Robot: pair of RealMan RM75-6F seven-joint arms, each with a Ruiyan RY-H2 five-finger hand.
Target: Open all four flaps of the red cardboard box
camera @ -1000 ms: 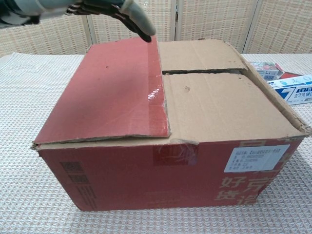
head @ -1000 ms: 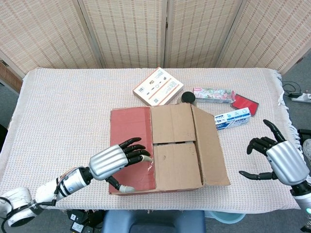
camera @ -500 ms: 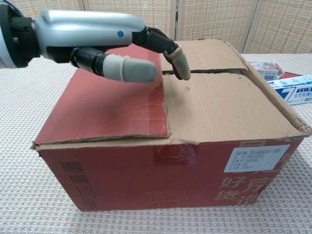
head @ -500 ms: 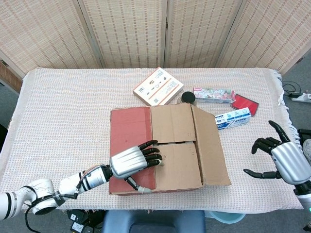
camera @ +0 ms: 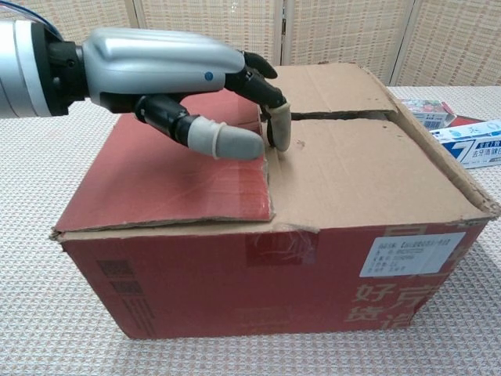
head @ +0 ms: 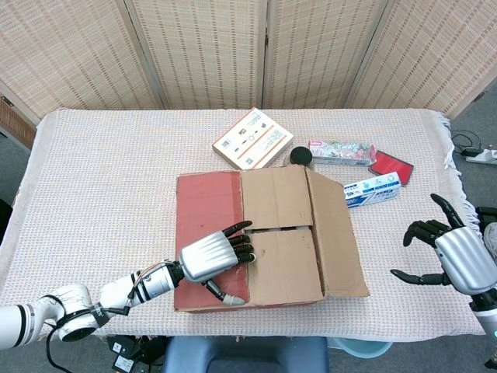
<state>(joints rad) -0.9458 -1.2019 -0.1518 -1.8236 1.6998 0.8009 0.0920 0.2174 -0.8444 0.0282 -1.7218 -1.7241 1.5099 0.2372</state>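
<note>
The red cardboard box stands mid-table with its flaps down. A red flap lies flat over the left side of the top. Two brown flaps meet at a seam, and the right flap is slightly raised. My left hand hovers over the red flap's inner edge, and its fingertips touch the brown flap beside that edge; it holds nothing. My right hand hangs open past the box's right side, well apart from it.
Behind the box lie an orange-and-white flat carton, a black round object, a floral packet, a red pouch and a blue-and-white tube box. A folding screen stands behind the table.
My left hand has slid right across the red flap to its inner edge, and its fingertips have come down onto the brown flap. My right hand has drifted slightly right.
</note>
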